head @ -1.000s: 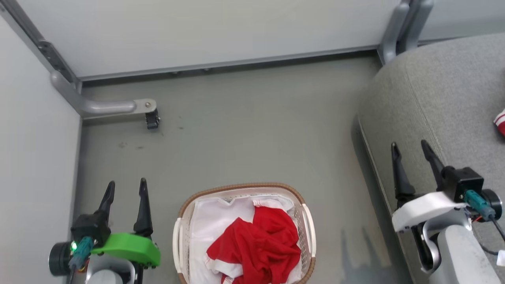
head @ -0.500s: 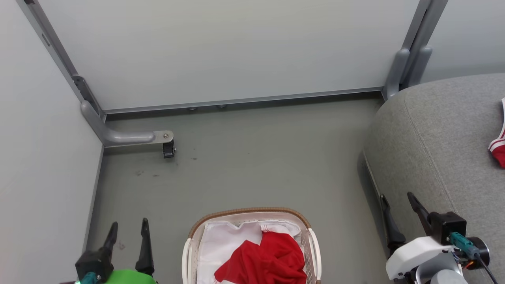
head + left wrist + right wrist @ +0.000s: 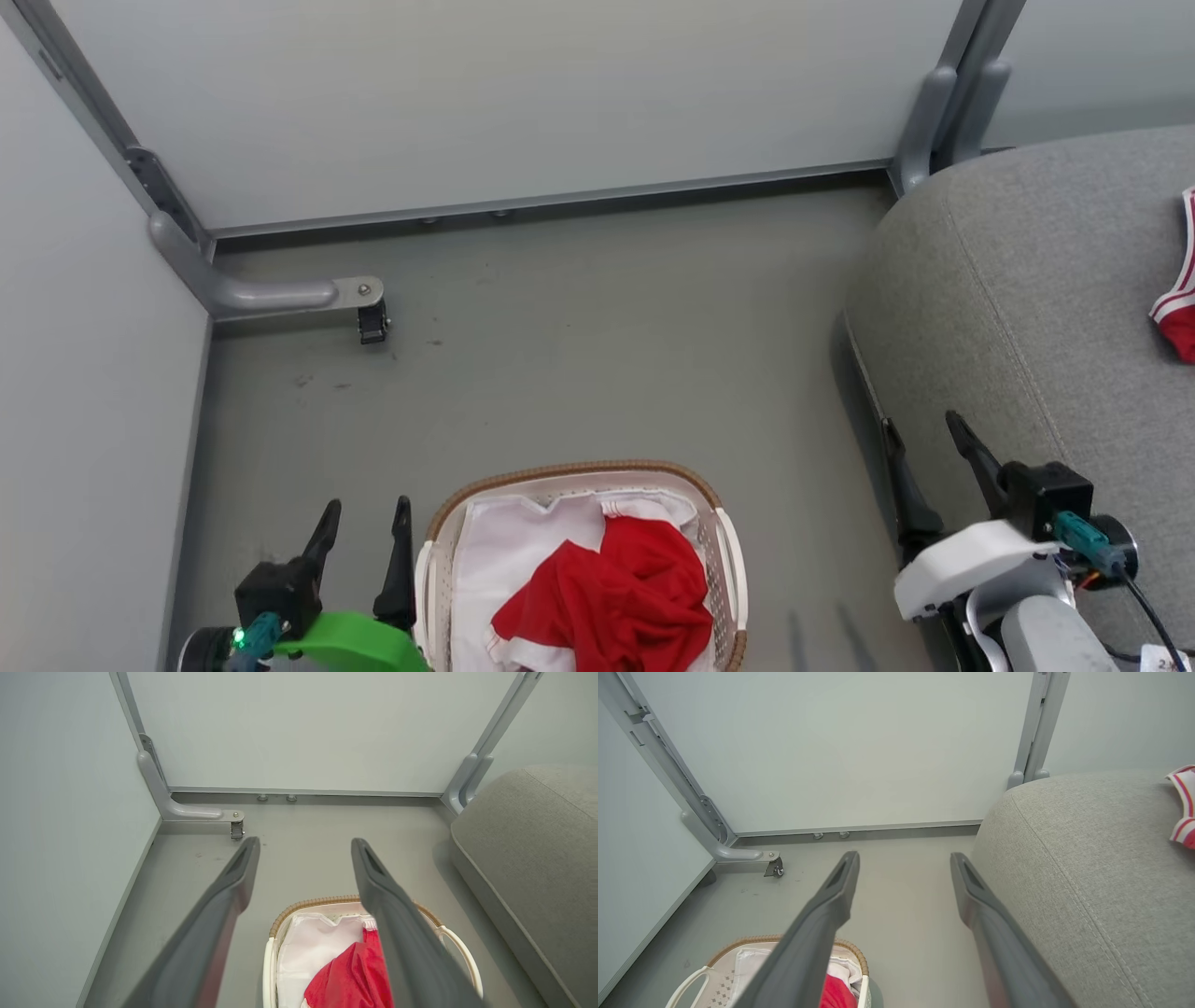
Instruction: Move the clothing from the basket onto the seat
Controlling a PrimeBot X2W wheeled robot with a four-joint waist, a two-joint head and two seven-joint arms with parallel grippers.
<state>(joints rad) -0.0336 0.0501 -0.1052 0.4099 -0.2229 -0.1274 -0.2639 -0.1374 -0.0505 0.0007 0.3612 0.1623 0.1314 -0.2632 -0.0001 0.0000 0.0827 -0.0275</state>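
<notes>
Left gripper (image 3: 367, 509) and right gripper (image 3: 920, 422) point toward 12 o'clock, fingers apart, holding nothing. The left one is now closer than before to the basket (image 3: 738, 560) at its 3 o'clock.

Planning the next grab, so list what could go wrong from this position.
The open left claw hangs close beside the basket; swinging in, it might snag the rim and tip it. The red clothing is bunched on white fabric, so a deep pinch may drag both out.
</notes>
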